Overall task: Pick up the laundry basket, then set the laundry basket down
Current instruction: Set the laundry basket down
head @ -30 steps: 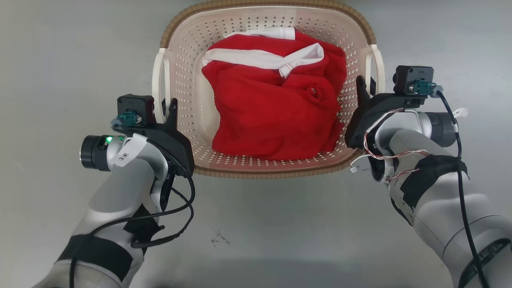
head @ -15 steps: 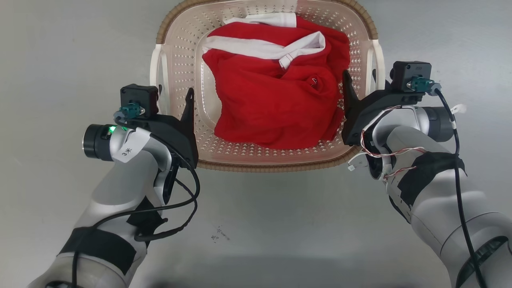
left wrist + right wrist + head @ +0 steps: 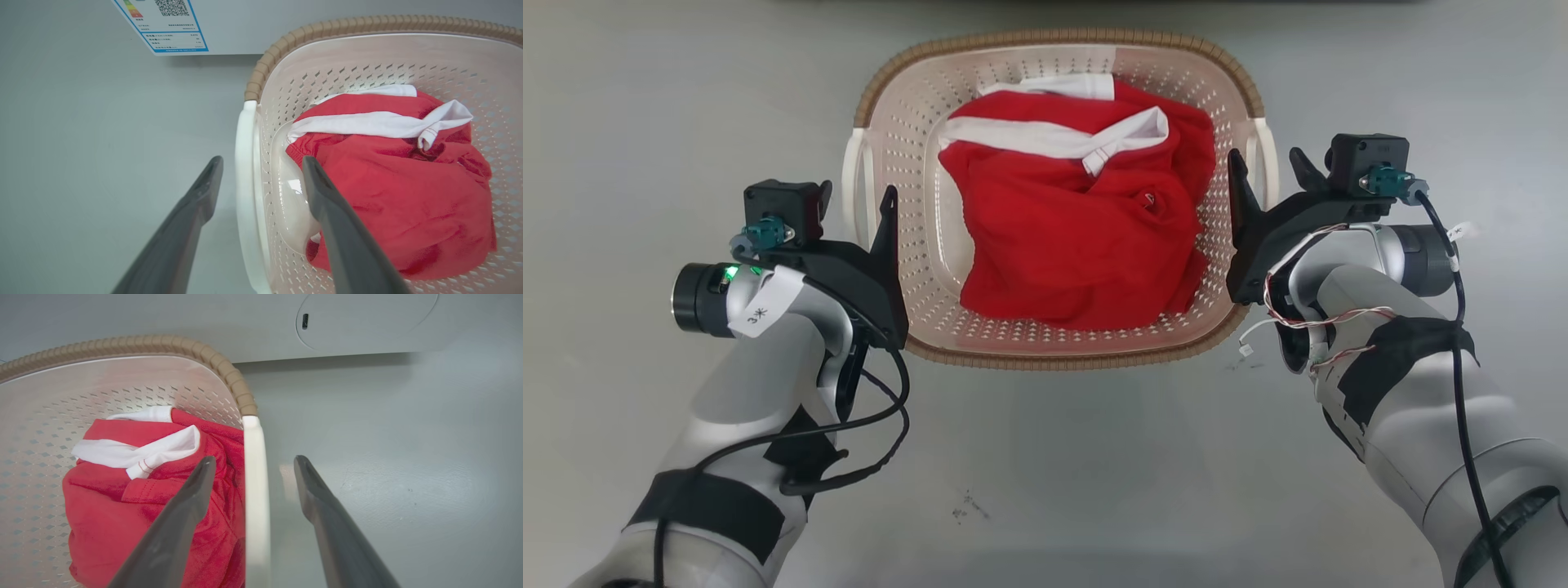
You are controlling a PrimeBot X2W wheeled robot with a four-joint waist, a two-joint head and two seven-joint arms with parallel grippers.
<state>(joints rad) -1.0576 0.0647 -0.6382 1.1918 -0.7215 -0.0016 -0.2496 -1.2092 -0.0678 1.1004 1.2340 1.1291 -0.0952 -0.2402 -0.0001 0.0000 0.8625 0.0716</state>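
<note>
The laundry basket [image 3: 1054,353] stood on the grey floor [image 3: 1045,465]. A red garment [image 3: 1078,245] with white trim hid most of its bottom. The left gripper [image 3: 261,161] had its jaws apart astride the left handle [image 3: 244,204], and the right gripper [image 3: 254,459] likewise astride the right handle [image 3: 255,514]. Neither gripped anything. The pale appliance [image 3: 367,318] behind was cut off.
</note>
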